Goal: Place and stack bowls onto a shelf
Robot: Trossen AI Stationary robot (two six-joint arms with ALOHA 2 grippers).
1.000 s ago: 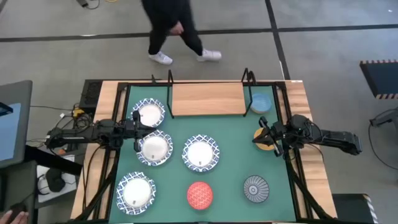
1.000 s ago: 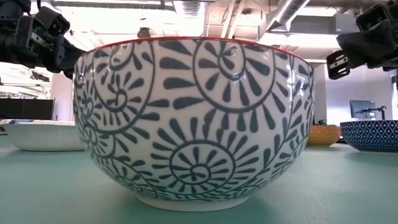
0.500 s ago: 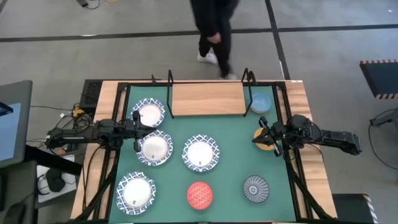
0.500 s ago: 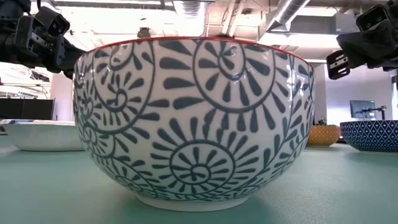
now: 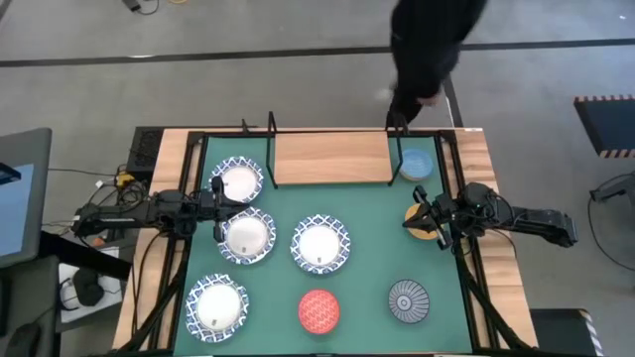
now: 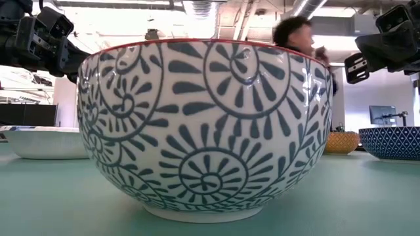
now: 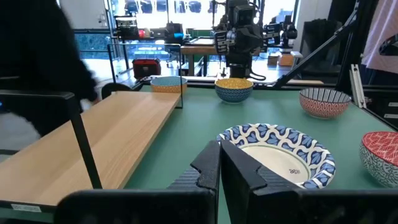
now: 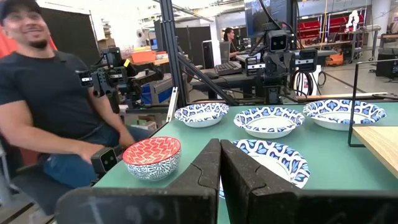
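1. The left gripper [image 5: 220, 206] reaches in level from the mat's [image 5: 367, 233] left edge, fingers pressed together, holding nothing.
2. The right gripper [image 5: 415, 214] reaches in from the mat's right edge, fingers together too, above the yellow bowl [image 5: 421, 220].
3. The shelf [image 5: 331, 159] lies long-side across the mat's far edge, empty.

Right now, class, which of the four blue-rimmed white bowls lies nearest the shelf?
The blue-rimmed bowl at the mat's far left corner, just left of the shelf; the other three sit nearer the front.
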